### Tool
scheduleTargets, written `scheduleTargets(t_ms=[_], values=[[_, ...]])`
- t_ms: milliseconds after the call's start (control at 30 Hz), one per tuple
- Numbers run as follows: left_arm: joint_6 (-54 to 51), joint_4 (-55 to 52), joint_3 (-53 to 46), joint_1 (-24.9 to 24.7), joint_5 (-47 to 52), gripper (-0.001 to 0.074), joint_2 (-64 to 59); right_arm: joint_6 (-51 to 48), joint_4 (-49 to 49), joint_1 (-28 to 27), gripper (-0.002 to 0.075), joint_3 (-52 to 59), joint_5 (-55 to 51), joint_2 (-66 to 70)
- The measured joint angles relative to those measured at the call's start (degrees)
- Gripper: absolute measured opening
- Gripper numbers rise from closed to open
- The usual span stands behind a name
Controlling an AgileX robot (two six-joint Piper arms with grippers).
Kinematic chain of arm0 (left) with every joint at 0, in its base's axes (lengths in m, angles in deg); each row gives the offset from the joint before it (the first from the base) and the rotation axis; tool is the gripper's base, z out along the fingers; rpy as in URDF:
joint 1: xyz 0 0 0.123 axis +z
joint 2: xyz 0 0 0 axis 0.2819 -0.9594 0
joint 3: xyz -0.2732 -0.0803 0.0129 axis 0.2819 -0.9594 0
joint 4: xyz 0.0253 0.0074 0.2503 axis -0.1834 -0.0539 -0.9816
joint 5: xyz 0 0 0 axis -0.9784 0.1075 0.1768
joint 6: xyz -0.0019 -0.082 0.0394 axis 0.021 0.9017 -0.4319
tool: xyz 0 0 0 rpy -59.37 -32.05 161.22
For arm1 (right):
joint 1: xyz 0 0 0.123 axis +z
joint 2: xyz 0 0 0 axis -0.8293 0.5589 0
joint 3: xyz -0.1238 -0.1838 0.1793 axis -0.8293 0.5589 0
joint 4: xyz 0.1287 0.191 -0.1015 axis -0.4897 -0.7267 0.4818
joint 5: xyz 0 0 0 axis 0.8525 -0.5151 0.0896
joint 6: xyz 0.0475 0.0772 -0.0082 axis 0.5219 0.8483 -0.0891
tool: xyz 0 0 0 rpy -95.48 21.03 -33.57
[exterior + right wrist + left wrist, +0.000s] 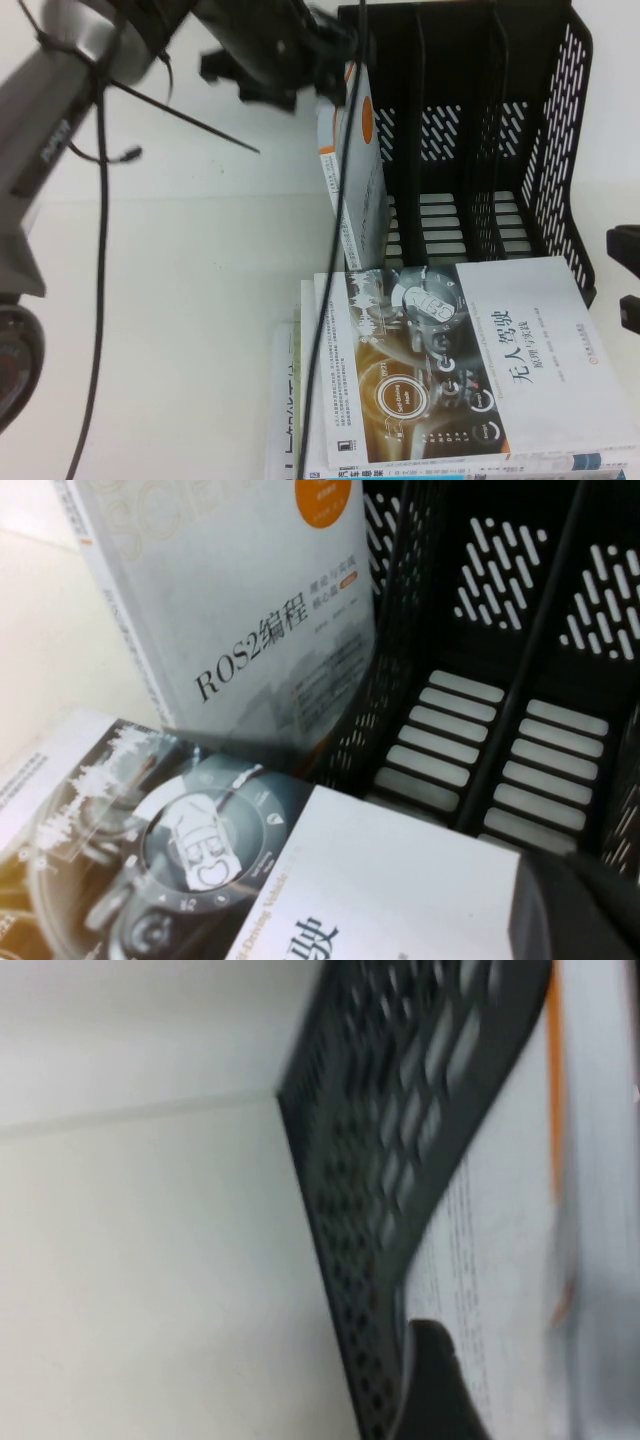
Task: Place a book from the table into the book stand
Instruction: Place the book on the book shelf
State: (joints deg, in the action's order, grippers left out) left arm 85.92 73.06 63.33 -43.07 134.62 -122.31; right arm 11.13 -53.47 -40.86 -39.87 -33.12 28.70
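The black book stand (560, 120) stands at the back right of the white table (180, 300). A white book with an orange disc (360, 170) stands upright in its leftmost slot, against the perforated left wall (380, 1140). The book's cover (500, 1210) fills much of the left wrist view, and its title side (250, 610) shows in the right wrist view. My left gripper (300, 60) hangs blurred at the book's top left corner. At the right edge of the table my right gripper (625, 278) is closed and holds nothing.
A stack of books lies in front of the stand, and its top book has a white and dark cover (470, 370) (150, 860). The stand's middle and right slots (560, 650) hold nothing. A black cable (335, 250) hangs down across the book and the stack.
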Motion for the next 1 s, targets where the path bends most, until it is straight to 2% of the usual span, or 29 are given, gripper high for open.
scheduleTargets(t_ms=[200, 400, 467, 600, 667, 1000], values=[[1.4, -4.5, 6.3, 0.0, 2.4, 0.0335, 3.2, -0.3, 0.0, 0.0, 0.0005, 0.0, -0.8, 0.0], [1.8, -1.1, 8.5, 0.0, 5.8, 0.0323, 4.3, -0.3, 0.0, 0.0, 0.0005, 0.0, -2.4, 0.0], [0.4, 2.3, 8.6, 0.0, 6.2, 0.0354, 4.3, -0.4, 0.0, 0.0, 0.0005, 0.0, -3.0, 0.0], [-1.6, 7.5, 8.9, 0.0, 6.2, 0.0498, 2.9, -0.4, -0.1, 0.0, 0.0005, 0.0, -3.3, 0.0], [-1.9, 7.9, 8.9, 0.0, 6.2, 0.0539, 1.9, -0.4, -0.3, 0.0, 0.0005, 0.0, -3.5, 0.0], [-2.0, 4.3, 8.9, 0.0, 6.2, 0.0568, -5.0, -0.4, -1.0, 0.0, 0.0005, 0.0, -3.5, 0.0]])
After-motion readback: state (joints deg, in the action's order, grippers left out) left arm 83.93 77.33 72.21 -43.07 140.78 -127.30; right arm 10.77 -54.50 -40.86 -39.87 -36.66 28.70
